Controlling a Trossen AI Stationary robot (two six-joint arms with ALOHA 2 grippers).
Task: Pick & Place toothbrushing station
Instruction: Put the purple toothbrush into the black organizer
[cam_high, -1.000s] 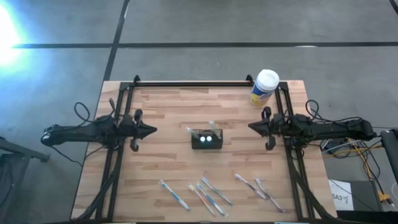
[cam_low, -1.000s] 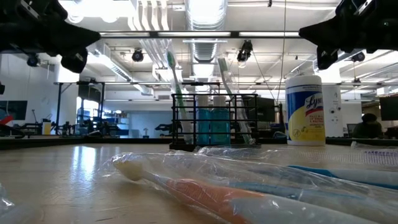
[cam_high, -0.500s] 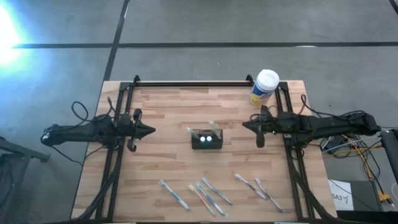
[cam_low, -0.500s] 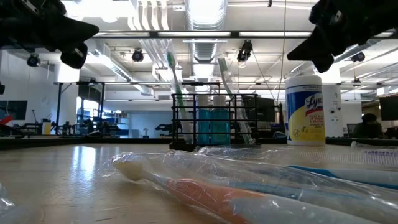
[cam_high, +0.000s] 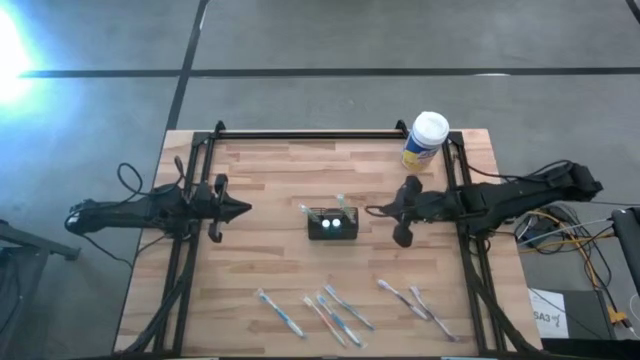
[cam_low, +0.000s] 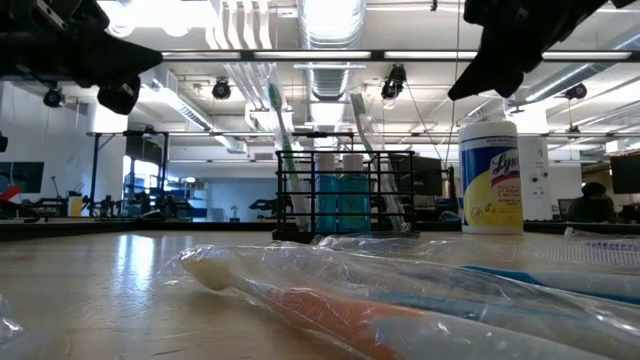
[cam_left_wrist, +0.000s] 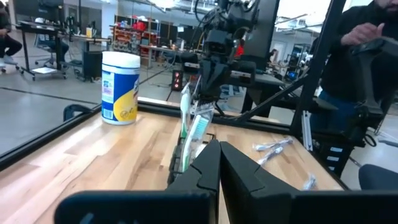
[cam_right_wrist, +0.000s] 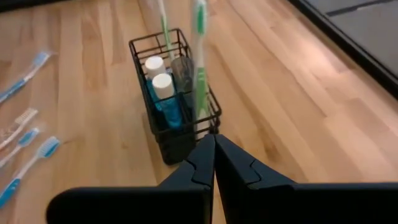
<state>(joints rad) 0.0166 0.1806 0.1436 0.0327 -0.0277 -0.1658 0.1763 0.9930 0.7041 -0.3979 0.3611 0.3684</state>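
Note:
The toothbrushing station, a small black mesh caddy, stands on its base at the table's middle. In the right wrist view the caddy holds two white-capped blue bottles and upright toothbrushes. My right gripper is shut and hangs in the air just right of the caddy, tipped down toward it; its tip is a little short of the caddy's near corner. My left gripper is shut, level and well left of the caddy, its tip pointing at it.
A white-capped, yellow-labelled canister stands at the far right corner. Several wrapped toothbrushes lie along the near edge, with more at the near right. A black frame rail runs along the far edge. A person stands beyond the table.
My right gripper has travelled from the table's right side toward the caddy and tipped from level to slanting down, staying shut. The caddy has not moved.

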